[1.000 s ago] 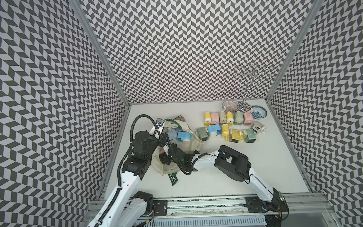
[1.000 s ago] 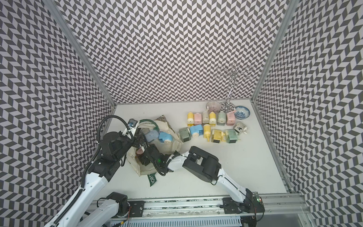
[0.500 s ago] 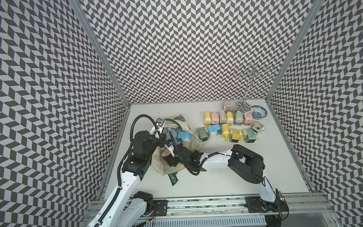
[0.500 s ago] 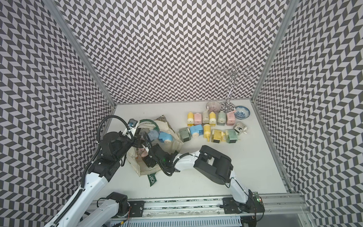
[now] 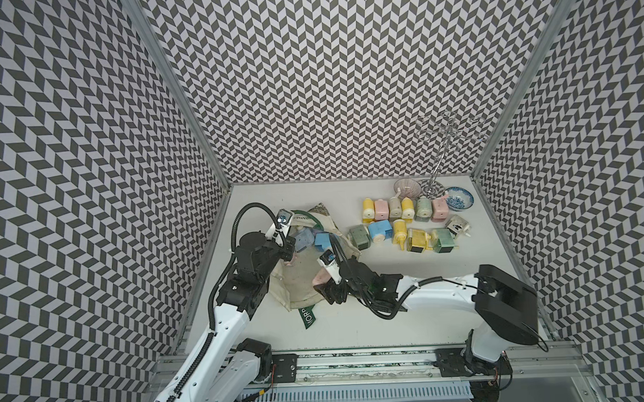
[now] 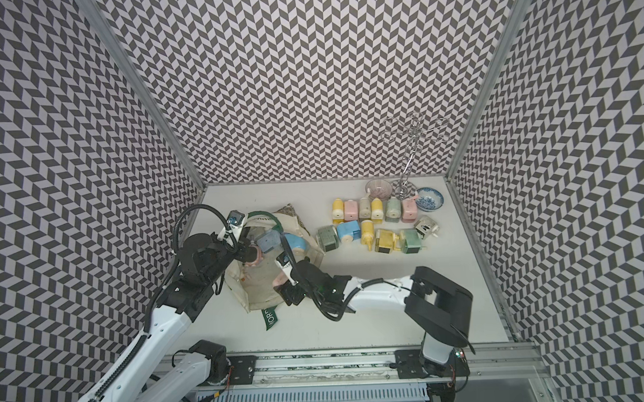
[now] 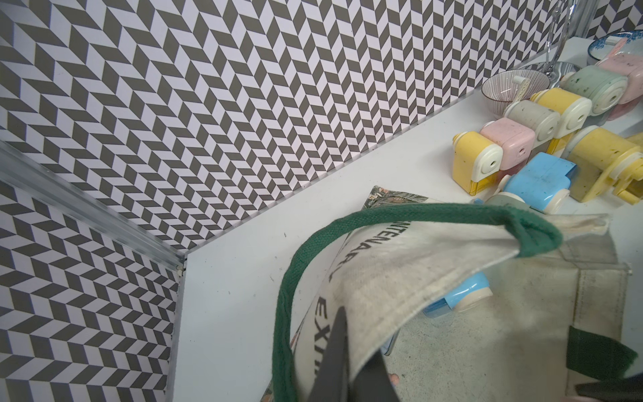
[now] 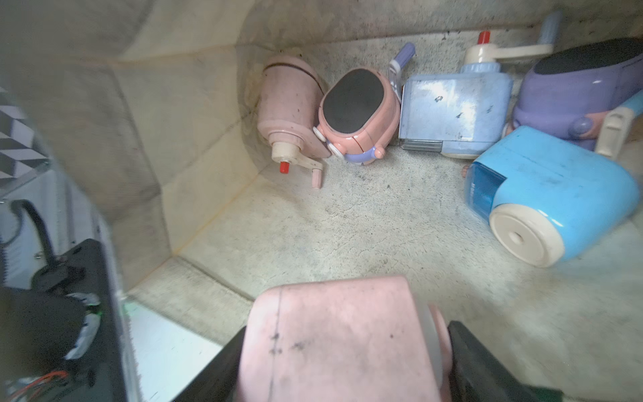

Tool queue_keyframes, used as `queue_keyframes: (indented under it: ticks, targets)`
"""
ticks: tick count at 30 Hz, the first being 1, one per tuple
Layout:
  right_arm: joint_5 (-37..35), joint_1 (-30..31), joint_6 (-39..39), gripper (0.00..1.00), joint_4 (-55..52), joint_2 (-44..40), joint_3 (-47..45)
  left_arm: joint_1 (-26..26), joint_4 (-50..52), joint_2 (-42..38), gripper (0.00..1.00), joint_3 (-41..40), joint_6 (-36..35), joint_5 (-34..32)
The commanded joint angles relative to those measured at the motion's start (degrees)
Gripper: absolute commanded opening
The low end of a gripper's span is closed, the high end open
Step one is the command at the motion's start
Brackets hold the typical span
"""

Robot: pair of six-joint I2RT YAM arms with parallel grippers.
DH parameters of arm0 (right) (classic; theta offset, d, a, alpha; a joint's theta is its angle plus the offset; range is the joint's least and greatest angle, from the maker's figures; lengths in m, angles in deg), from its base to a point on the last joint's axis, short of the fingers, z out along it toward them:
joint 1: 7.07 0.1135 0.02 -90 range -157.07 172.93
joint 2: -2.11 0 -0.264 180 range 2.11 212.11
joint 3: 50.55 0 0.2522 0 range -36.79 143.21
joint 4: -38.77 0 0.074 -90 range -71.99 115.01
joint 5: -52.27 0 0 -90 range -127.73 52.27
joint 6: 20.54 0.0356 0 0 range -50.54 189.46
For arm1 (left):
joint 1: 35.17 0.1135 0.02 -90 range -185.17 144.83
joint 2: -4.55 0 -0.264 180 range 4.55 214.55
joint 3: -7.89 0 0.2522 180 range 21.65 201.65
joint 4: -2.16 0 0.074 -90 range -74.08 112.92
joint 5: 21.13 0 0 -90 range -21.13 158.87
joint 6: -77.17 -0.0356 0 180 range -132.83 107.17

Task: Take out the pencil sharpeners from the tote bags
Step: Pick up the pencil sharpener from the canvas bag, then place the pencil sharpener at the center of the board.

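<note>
Now drawn back, right hand (image 8: pixel 344 358) clamps smudged pink sharpener (image 8: pixel 334 313); left hand (image 7: pixel 351 369) pinches tote bag (image 7: pixel 452 348).

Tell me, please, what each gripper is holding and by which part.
The right gripper holds a pink pencil sharpener across its body's sides; the left gripper pinches the tote bag by its cream edge.

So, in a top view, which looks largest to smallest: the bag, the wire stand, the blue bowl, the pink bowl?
1. bag
2. wire stand, tall but thin
3. blue bowl and pink bowl: alike; sharpeners partly hide the pink one, so no ranking.
</note>
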Motion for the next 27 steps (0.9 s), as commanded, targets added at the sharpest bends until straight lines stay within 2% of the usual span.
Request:
queue_keyframes:
  ticks: [1, 6, 9, 18, 25, 27]
  targets:
    - [-2.64, 0.05, 0.25, 0.45, -0.2, -8.16, -2.96, -0.53, -1.9, -0.05, 0.0, 0.92, 1.03, 0.25]
    - [-9.45, -0.82, 0.68, 0.45, -4.91, -19.37, -7.26, -0.8, -1.93, -0.22, 0.0, 0.63, 0.95, 1.56]
    - [-12.04, -4.24, 0.85, 0.46, -6.76, -24.89, -10.25, -0.97, -1.29, 0.04, 0.0, 0.96, 0.79, 3.07]
    - [-14.86, -25.89, 10.2, 0.46, -13.45, -38.3, -18.06, -1.01, -1.83, -0.84, 0.0, 0.73, 1.12, 2.86]
    - [-15.47, -41.95, 17.34, 0.47, -14.39, -39.89, -22.45, -1.5, -1.9, -0.92, 0.0, 0.69, 1.12, 3.21]
    - [-17.91, -45.95, 17.87, 0.46, -12.08, -39.44, -24.7, -1.79, -2.07, -1.16, 0.0, 0.43, 1.17, 3.44]
